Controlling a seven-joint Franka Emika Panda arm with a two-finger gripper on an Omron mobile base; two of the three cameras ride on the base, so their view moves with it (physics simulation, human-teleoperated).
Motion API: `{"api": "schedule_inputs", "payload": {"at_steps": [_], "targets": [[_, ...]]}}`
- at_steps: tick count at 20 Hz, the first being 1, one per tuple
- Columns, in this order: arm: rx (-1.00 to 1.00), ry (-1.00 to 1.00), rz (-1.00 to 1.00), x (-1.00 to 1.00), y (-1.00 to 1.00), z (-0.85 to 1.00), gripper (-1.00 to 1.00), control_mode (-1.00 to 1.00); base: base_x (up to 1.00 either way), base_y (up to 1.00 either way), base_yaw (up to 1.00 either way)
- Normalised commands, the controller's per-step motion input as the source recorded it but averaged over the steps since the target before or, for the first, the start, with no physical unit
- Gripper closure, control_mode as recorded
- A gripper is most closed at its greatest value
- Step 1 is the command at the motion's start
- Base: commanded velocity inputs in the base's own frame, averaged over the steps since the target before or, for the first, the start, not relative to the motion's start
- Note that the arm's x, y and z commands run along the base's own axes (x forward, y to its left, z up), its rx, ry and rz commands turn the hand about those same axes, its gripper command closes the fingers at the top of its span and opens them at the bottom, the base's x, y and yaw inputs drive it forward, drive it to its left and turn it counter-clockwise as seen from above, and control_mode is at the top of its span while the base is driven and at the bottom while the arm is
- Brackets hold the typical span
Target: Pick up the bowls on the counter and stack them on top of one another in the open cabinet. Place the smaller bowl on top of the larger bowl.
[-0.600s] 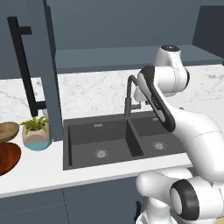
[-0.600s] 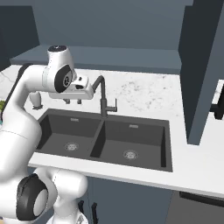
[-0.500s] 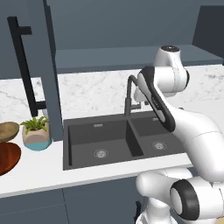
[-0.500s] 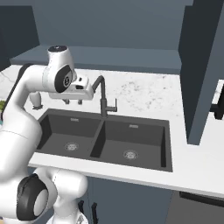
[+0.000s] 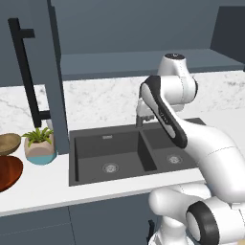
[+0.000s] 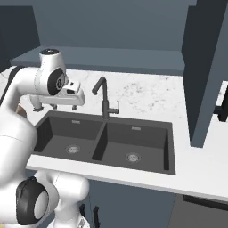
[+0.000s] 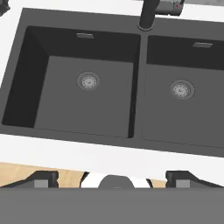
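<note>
The larger bowl (image 5: pixel 6 173), reddish-brown and shallow, lies on the counter (image 5: pixel 95 98) at the far left edge. Just behind it rests the smaller bowl (image 5: pixel 8 143) of tan wood. The cabinet shelf (image 5: pixel 143 62) runs above the counter, and its open door (image 5: pixel 53 81) with a long black bar handle (image 5: pixel 27 72) hangs beside the bowls. My gripper (image 6: pixel 46 107) hangs over the left basin of the sink, far right of the bowls. In the hand view the gripper (image 7: pixel 113 179) is open, with its fingertips (image 7: pixel 41 179) wide apart and nothing between them.
A teal-and-pink plant pot (image 5: pixel 39 146) stands between the bowls and the dark double sink (image 5: pixel 115 153). A black faucet (image 6: pixel 104 95) rises behind the sink. Another open dark door (image 6: pixel 205 71) hangs at the right over the counter.
The arm's upper part and hand have swung a little to the left over the sink. The bowls have not moved.
</note>
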Motion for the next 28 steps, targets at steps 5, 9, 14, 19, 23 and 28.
{"api": "schedule_inputs", "payload": {"at_steps": [5,9,14,19,23,28], "targets": [[0.0,0.0,0.0,-0.03,0.37,-0.14,-1.0,-1.0,0.0,0.0,0.0],[0.0,-0.01,0.0,-0.17,0.04,-0.01,-1.0,-1.0,0.0,0.0,0.0],[0.0,-0.01,0.0,-0.28,0.0,0.0,-1.0,-1.0,0.0,0.0,0.0],[0.03,-0.03,0.0,-0.31,0.0,0.0,-1.0,-1.0,0.0,0.0,0.0],[0.01,-0.01,0.0,-0.44,0.0,0.0,-1.0,-1.0,0.0,0.0,0.0],[0.0,-0.01,0.0,-0.12,0.0,0.0,-1.0,1.0,-0.71,0.13,0.0]]}}
